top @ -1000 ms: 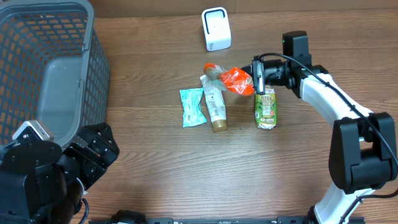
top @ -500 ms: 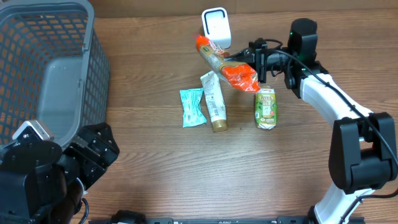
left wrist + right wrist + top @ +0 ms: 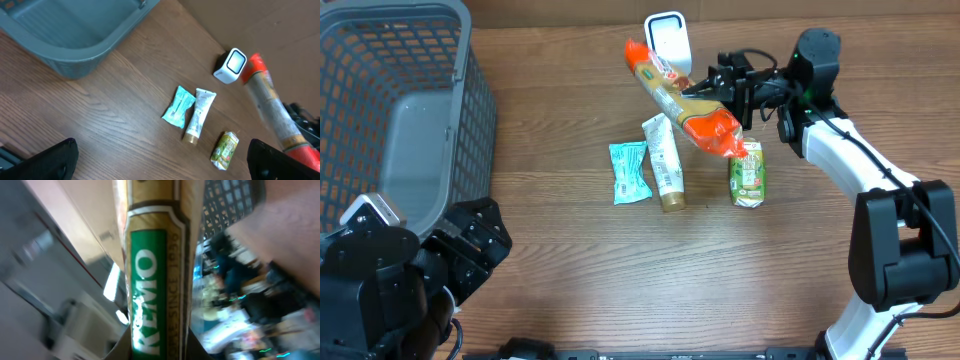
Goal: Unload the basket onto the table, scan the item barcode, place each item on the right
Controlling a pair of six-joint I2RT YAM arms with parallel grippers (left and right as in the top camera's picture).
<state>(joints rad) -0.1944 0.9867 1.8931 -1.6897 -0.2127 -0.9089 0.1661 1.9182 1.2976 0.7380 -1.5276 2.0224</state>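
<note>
Item: one long packet, orange ends, beige middle, green label. Location: pinched in my right gripper, the jaws nearly closed on it near its middle. Half of it reached out past my fingertips, its far end just before the scanner. Handling, as I judged it: light, glossy film, likely slippery, contents perhaps brittle. Held off-centre, it might droop or twist, so a hold near the middle seemed steadier. Left gripper: wide open, empty, well away.

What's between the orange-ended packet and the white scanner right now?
Nothing visible. The right gripper holds the packet in the air, its far end beside the scanner; the tube and green pouch lie on the table, off that path.
</note>
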